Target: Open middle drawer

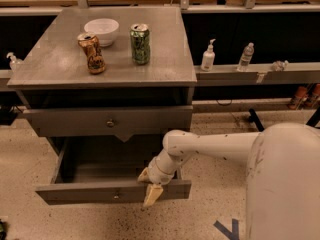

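The middle drawer [75, 193] is a wide, shallow grey drawer with a small round knob [116, 195]. It stands pulled well out from the grey cabinet, and a pale pointed shape shows at the back of its inside. My gripper [149, 186] is at the right part of the drawer's front panel, at its upper edge and to the right of the knob. My white arm [210, 146] reaches in from the right. The drawer above [107, 122] has its own knob and its front stands nearly flush.
On the cabinet top [50, 64] stand a white bowl [101, 30], a green can [140, 44] and a crumpled brown can [92, 53]. Bottles [207, 56] stand on a ledge to the right. My white body [285, 184] fills the lower right. The floor is speckled.
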{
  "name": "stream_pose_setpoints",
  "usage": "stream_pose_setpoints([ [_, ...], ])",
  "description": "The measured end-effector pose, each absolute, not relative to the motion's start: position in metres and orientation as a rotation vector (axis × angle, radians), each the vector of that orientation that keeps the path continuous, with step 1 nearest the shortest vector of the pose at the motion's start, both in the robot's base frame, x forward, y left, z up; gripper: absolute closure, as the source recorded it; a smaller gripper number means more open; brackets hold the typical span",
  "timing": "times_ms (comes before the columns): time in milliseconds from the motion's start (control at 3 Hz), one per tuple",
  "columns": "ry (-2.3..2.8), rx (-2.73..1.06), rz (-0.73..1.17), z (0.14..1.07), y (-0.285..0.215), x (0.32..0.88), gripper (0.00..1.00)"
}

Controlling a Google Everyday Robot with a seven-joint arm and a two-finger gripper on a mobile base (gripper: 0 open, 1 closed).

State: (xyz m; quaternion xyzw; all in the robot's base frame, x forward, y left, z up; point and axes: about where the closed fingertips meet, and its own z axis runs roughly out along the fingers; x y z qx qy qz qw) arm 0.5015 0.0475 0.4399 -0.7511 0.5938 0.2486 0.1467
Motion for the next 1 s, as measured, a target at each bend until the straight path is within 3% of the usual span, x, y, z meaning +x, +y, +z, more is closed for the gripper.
stream_pose_setpoints([
  [667,1.736,-2.047,0.868,0.451,0.039,0.441,0.35],
  [1000,1.736,-2.047,0.868,0.453,0.039,0.441,0.35],
])
